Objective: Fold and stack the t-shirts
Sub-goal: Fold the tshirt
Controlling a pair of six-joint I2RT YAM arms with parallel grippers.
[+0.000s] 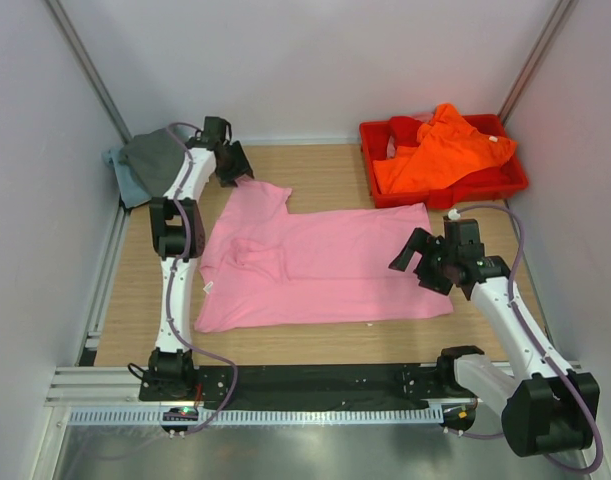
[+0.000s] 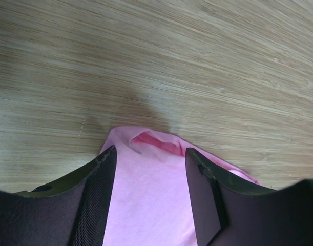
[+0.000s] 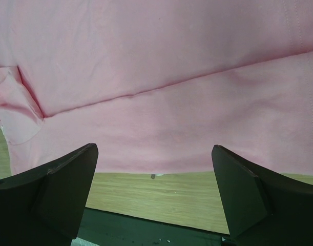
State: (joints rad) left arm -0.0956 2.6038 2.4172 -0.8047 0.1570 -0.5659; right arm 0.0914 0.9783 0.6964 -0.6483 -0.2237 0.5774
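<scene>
Listing by size, largest first.

Table (image 1: 335, 170): pale wood, carrying every item below.

Pink shirt (image 1: 325, 270): spread flat across the middle of the table, with one sleeve reaching toward the far left.

Tray (image 1: 455, 195): red plastic, in the far right corner.

Orange shirt (image 1: 440, 150): bunched in the tray, draped over its rim.

Dark grey shirt (image 1: 153, 152): heaped in the far left corner, on top of the blue-grey shirt (image 1: 125, 185).

Right fingers (image 3: 59, 184): spread wide, grasping nothing, poised over the right edge of the pink shirt. The shirt's near edge runs across the gap between them, with bare wood on the near side.

Left fingers (image 2: 95, 205): parted, pinching nothing, low at the far left sleeve. The sleeve's end lies between the two fingers and reaches just past their tips. Contact with the cloth cannot be told.
</scene>
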